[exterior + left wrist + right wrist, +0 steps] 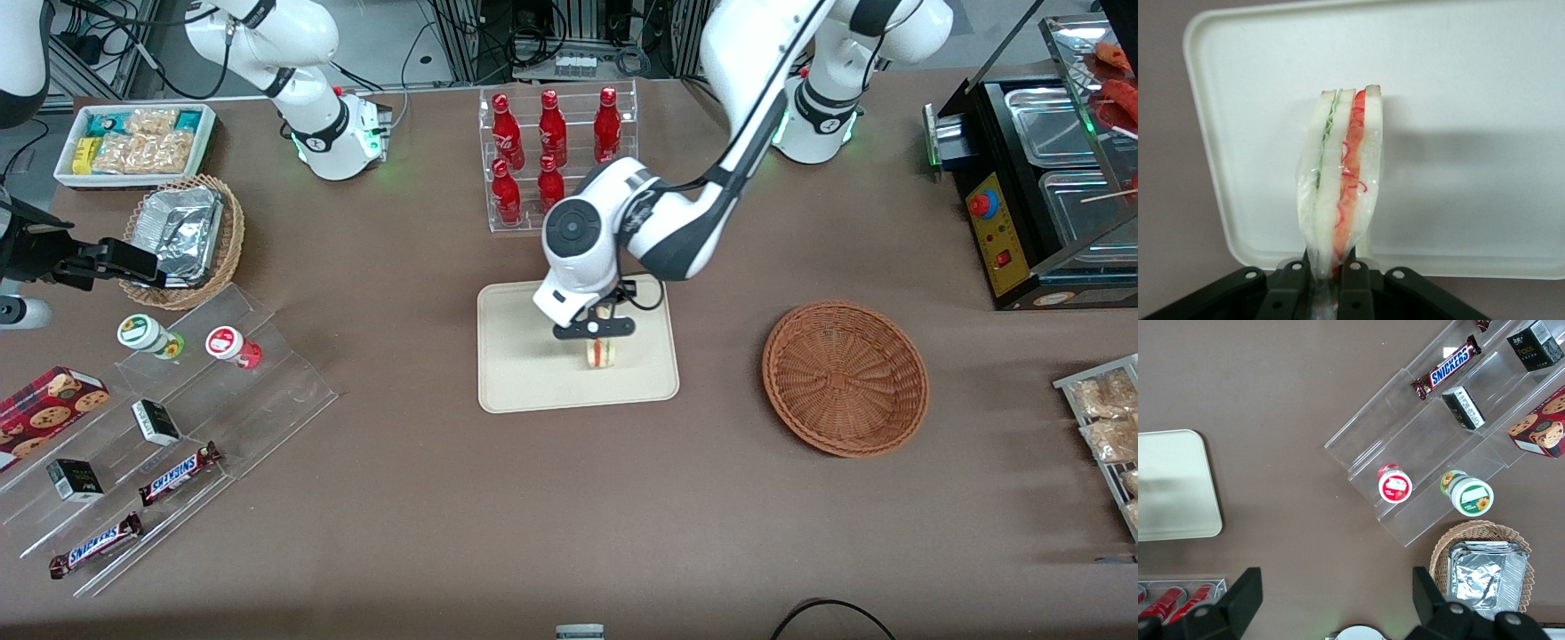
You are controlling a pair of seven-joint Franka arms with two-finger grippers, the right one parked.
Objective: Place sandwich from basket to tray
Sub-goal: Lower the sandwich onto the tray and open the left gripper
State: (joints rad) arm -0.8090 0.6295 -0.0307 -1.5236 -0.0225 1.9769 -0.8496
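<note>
Sandwich (1339, 180), film-wrapped, stood upright over the cream tray (516, 373), pinched by the gripper (597, 331). Wicker basket (845, 378) lay toward the working arm's end.

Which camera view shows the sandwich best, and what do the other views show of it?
The left wrist view shows the sandwich best: its green and red filling stripes and clear wrap are plain, pinched in the gripper above the tray. The front view shows it small, under the gripper over the tray. The right wrist view shows one end of the tray, no sandwich.
</note>
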